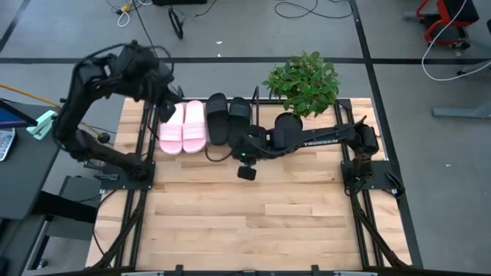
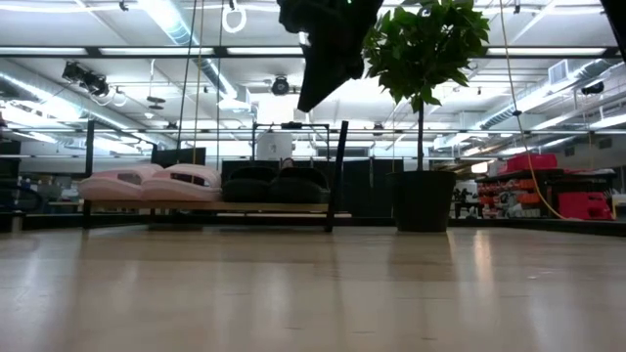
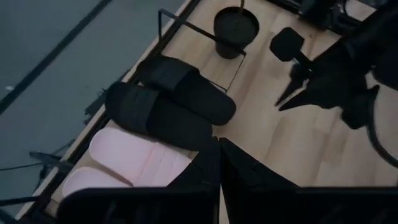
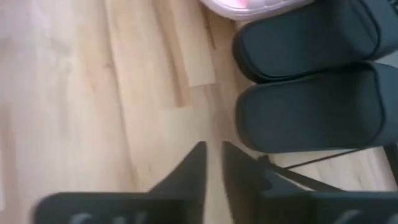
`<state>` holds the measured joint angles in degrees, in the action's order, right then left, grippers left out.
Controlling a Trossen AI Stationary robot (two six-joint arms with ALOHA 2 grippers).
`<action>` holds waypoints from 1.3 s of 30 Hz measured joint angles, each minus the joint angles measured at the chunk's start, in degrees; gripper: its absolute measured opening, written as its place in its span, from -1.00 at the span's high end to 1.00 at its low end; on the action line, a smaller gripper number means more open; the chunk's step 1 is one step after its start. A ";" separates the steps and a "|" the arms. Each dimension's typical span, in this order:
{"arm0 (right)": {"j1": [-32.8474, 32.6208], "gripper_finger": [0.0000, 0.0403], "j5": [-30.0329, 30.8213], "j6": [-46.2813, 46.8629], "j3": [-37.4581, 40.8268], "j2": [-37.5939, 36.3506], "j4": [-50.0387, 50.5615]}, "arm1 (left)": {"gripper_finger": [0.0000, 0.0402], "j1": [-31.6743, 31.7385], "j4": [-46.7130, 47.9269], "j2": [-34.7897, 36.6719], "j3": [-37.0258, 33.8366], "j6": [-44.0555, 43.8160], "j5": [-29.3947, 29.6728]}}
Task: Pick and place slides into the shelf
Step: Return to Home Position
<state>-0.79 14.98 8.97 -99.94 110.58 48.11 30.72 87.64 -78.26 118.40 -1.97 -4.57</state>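
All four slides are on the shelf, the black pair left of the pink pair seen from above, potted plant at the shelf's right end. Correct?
Not quite. In the high view the black slides lie right of the pink slides, not left. All four do sit on the shelf, with the potted plant at its right end.

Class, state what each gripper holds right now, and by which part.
Nothing: the left gripper and the right gripper are both empty, with the slides on the shelf.
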 joint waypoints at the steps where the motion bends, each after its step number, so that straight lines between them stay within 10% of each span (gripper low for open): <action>1: -0.36 0.82 -0.08 -0.02 0.02 -0.23 0.14 | 0.98 -1.69 -0.73 1.08 -1.14 -1.45 1.92; 19: -2.00 0.98 3.20 1.93 0.00 -8.38 1.49 | 0.96 -30.78 -55.02 33.26 -72.91 -27.00 19.78; 31: -1.92 0.99 3.29 4.22 0.00 -8.06 1.65 | 0.98 -44.19 -63.80 50.15 -85.06 -29.21 39.44; 39: -0.56 0.99 4.16 10.44 0.00 -8.03 0.33 | 0.98 -41.88 -63.71 62.21 -85.08 -16.17 40.34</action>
<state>-1.35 19.14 19.41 -99.94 102.54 48.43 -11.16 23.94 -16.06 33.32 -18.15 35.77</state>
